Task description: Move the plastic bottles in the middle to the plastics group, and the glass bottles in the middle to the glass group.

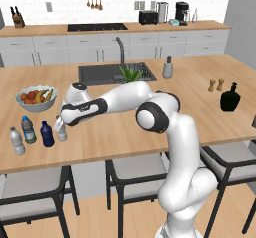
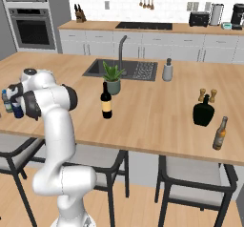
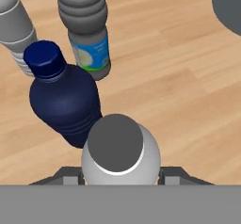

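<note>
A fruit bowl (image 1: 36, 98) is seen on the counter (image 1: 200, 117) at left. A sink (image 1: 100, 74) with potted plant (image 2: 112, 78) is placed far centre. Salt and pepper shakers (image 1: 216, 85) stand right; an amber bottle (image 2: 219, 133) is placed near right.

walls: white tile (image 1: 60, 9) | island: wood top (image 1: 200, 67) | back cabinets (image 1: 50, 49) grey | floor (image 1: 100, 222) wood | stools (image 1: 140, 174) dark-framed | oven (image 2: 31, 28) left
</note>
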